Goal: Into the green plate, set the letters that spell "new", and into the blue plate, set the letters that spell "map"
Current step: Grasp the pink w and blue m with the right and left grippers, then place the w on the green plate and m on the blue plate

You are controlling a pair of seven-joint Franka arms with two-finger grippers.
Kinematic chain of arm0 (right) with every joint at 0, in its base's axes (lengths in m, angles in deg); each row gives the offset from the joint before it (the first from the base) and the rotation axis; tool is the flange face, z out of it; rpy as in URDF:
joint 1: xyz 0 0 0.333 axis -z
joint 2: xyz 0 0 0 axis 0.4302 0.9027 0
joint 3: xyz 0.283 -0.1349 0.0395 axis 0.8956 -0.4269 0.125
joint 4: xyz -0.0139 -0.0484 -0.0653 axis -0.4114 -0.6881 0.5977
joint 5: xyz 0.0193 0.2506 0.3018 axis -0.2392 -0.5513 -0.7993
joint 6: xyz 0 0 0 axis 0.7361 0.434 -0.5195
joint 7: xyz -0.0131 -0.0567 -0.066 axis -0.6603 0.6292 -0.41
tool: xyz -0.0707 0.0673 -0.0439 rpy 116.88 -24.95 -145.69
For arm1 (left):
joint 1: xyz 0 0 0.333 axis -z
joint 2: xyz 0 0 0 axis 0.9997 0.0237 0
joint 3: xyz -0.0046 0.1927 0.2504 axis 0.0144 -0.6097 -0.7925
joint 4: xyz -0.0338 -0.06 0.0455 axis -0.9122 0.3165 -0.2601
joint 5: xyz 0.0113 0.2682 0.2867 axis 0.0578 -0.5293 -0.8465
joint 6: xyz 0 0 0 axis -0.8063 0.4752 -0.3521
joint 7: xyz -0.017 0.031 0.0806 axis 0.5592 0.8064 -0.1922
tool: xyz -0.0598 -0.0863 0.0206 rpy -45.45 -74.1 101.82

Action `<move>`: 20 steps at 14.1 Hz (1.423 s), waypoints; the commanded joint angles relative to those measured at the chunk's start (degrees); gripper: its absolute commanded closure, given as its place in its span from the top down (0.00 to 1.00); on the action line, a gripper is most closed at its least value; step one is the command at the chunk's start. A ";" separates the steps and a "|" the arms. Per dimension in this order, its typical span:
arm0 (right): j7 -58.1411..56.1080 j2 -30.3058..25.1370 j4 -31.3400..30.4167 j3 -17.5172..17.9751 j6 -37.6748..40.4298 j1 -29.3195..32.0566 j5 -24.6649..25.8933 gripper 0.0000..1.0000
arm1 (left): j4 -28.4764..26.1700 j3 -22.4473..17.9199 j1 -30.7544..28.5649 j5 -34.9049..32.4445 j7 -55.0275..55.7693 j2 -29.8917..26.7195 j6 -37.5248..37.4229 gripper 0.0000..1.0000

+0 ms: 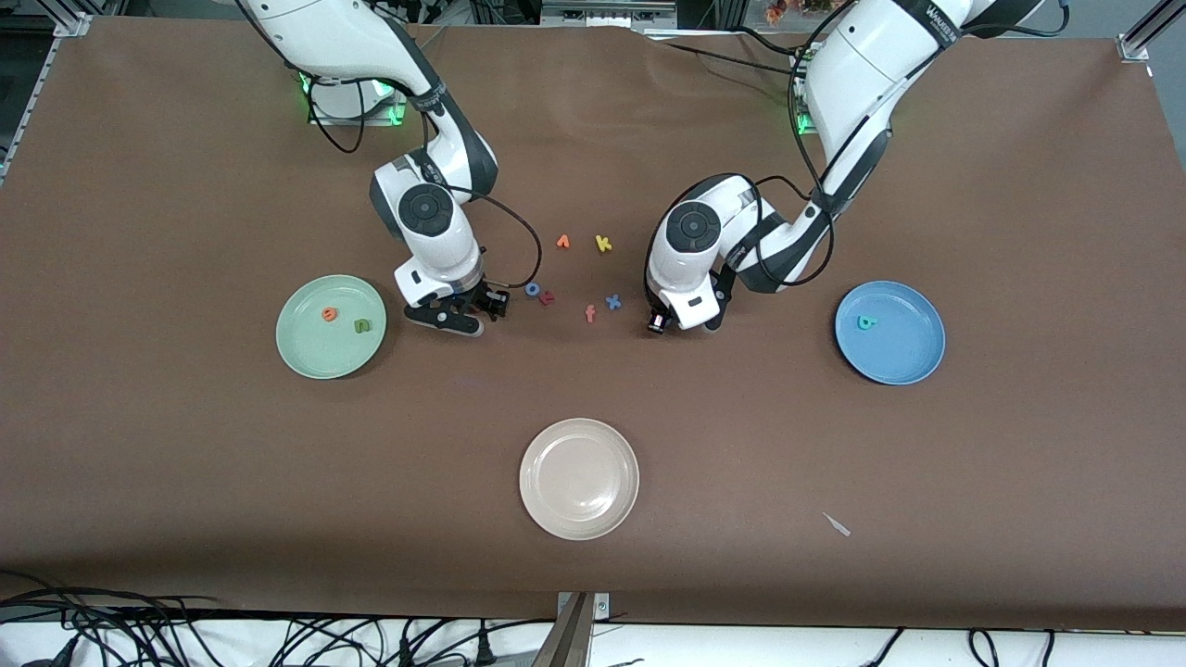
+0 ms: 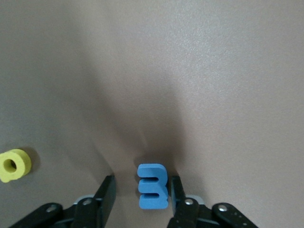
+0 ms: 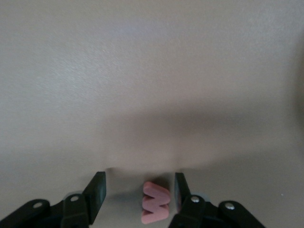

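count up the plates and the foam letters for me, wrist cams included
plates: 3 (green plate, blue plate, cream plate)
foam letters: 12 (9 in the front view, plus the blue m, pink w and yellow letter seen only from the wrists)
total: 15

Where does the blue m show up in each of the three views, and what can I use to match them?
Left wrist view: the blue m lies low in the picture, on the table inside the left end effector.
Front view: not visible, probably hidden under the left arm, beside the blue x.
Right wrist view: not in it.
Shared landmark: the brown table cover, in all three.
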 commanded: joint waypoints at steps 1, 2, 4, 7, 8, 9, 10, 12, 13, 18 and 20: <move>1.43 0.36 -0.52 0.12 0.03 -0.11 -0.28 0.65 | 1.60 -0.41 0.72 -2.03 1.83 1.12 -0.78 0.41; 1.52 0.36 -0.60 0.12 0.29 -0.11 -0.28 0.64 | 1.69 -0.41 0.72 -2.03 1.83 1.12 -0.78 0.36; 2.39 0.36 -1.04 0.12 0.38 -0.11 -0.37 0.55 | 1.69 -0.50 0.72 -2.03 1.83 1.12 -0.78 0.27; 3.19 0.10 -1.74 0.56 0.38 -0.20 -0.37 0.47 | 1.60 -0.50 0.63 -2.03 1.83 1.12 -0.78 0.13; 3.11 -0.16 -2.18 0.73 0.38 -0.20 -0.37 0.45 | 1.69 -0.50 0.46 -2.03 1.66 1.12 -1.05 0.07; 3.11 -0.34 -2.53 0.74 0.47 -0.20 -0.37 0.42 | 1.87 -0.50 0.19 -2.11 1.22 0.86 -1.05 0.02; 3.11 -0.43 -2.89 0.82 0.47 -0.20 -0.37 0.38 | 2.56 -0.50 -0.07 -2.11 1.04 0.68 -1.48 0.01; 2.93 -0.51 -2.98 0.82 0.47 -0.20 -0.37 0.27 | 4.41 -0.42 -0.07 -2.11 -0.62 0.76 -5.07 0.00; 2.58 -0.51 -2.89 0.82 0.47 -0.20 -0.37 0.16 | 4.94 -0.41 -0.07 -2.11 -3.07 0.77 -7.27 0.00; -6.89 -4.63 -0.52 -2.15 14.32 0.24 -0.37 0.03 | 6.53 -0.15 -2.00 -0.97 -18.00 0.15 -15.62 0.00; -13.47 -6.83 -0.52 -4.96 17.69 0.24 -0.37 0.03 | 6.53 0.20 -3.75 -0.88 -24.85 -0.20 -18.79 0.00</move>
